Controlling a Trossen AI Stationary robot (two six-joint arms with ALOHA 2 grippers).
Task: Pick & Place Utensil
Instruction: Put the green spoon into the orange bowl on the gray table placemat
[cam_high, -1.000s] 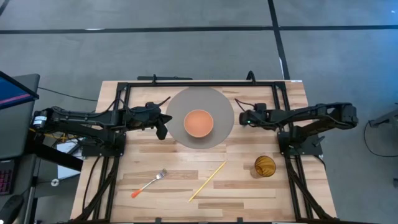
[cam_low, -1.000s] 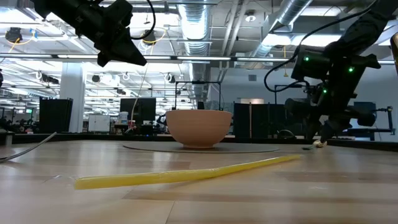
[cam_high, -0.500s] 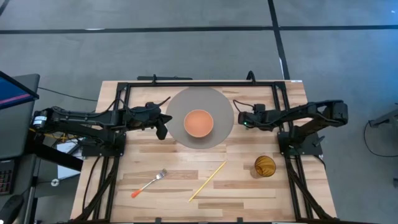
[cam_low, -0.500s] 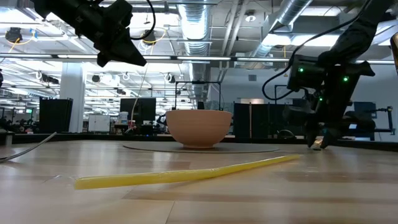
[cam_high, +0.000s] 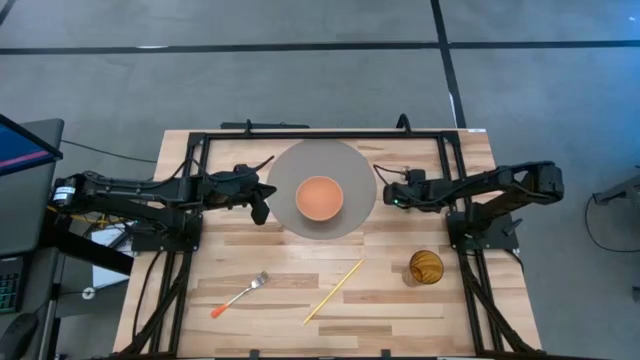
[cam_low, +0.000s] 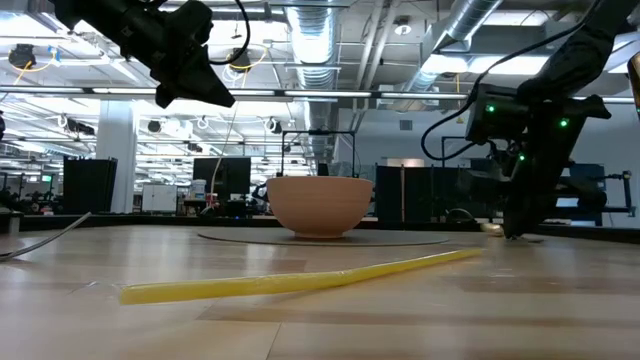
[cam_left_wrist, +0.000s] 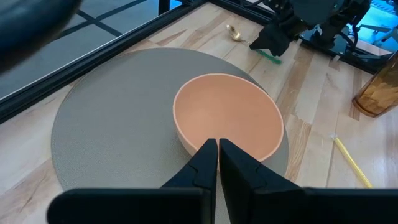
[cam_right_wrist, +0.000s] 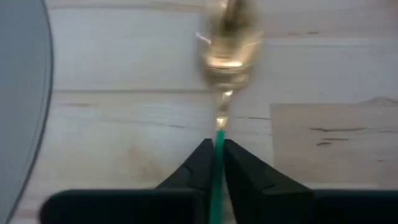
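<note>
Already the right claw (cam_right_wrist: 217, 163) was pinched on the green handle of a spoon (cam_right_wrist: 226, 43), whose long axis ran straight ahead from the fingers, bowl end farthest, low over the wooden surface (cam_high: 400, 300) beside the grey mat (cam_high: 290, 165). The left claw (cam_left_wrist: 218, 163), pressed together, hung to the left of the bowl (cam_left_wrist: 227, 121).

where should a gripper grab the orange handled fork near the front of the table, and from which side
Grip the fork on its orange handle, near the middle, coming straight down from above with the fingers across the shaft. It lies flat and diagonal on the table, tines pointing toward the bowl, with bare wood on both sides. The left gripper is the nearer one.
</note>
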